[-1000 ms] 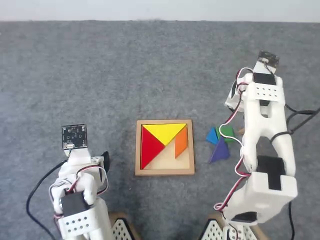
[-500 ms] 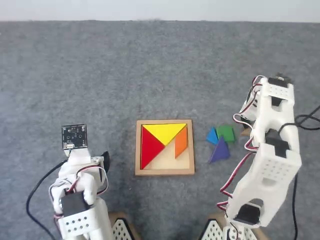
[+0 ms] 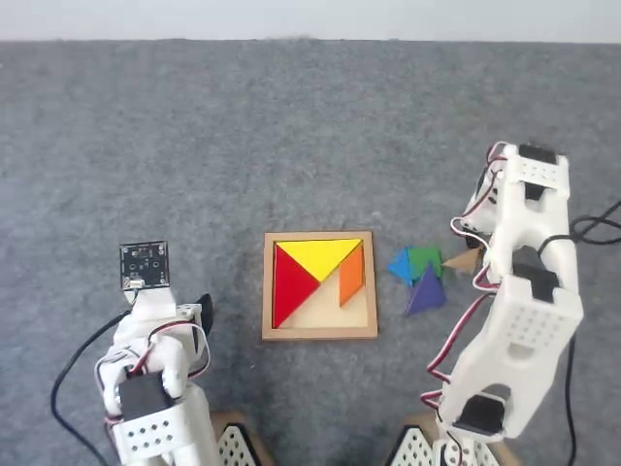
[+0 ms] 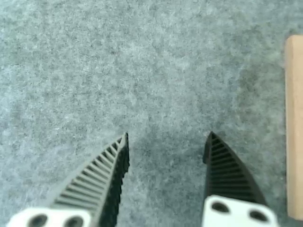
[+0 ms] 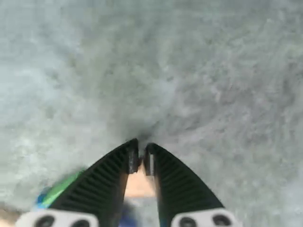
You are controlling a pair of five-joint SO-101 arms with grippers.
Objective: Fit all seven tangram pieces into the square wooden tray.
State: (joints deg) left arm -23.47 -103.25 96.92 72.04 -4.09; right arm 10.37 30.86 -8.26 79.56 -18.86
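Tray (image 3: 320, 333), frame centre: red triangle (image 3: 291, 284), yellow triangle (image 3: 319, 256), orange piece (image 3: 351, 277) inside | left pincer (image 4: 168, 135) wide over bench (image 4: 94, 56) | right pincer (image 5: 140, 147) tips nearly touching, tan piece (image 5: 138, 185) partly hidden between its fingers

left arm (image 3: 155, 379) and right arm (image 3: 519, 291): white shells, black motors, looped red, white and black cables. left gripper (image 4: 165, 142) and right gripper (image 5: 140, 151): black ridged fingers (image 4: 106, 175), white screwed mounts.

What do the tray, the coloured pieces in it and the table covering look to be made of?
Tray: pale unpainted wood, judging by its matte tan rim and floor.
Red piece, yellow piece, orange piece: probably painted wood, in flat opaque colour; no grain shows, so plastic is possible.
Table covering: grey felt or short-pile carpet, given its fuzzy, mottled surface.
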